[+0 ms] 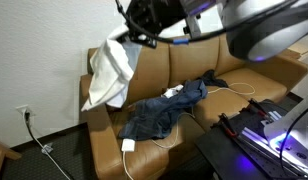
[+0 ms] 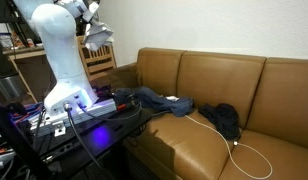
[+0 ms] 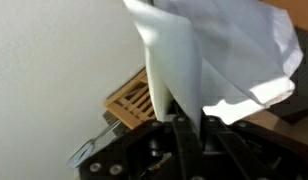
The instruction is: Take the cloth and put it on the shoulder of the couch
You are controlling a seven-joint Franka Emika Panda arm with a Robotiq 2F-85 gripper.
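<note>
Cloth (image 1: 112, 72) hangs pinched in the clenched gripper (image 3: 188, 122), held high so it can drape over the couch shoulder (image 1: 102, 135).

Glossy white arm (image 2: 56, 55), black fingers (image 3: 180, 140).
</note>
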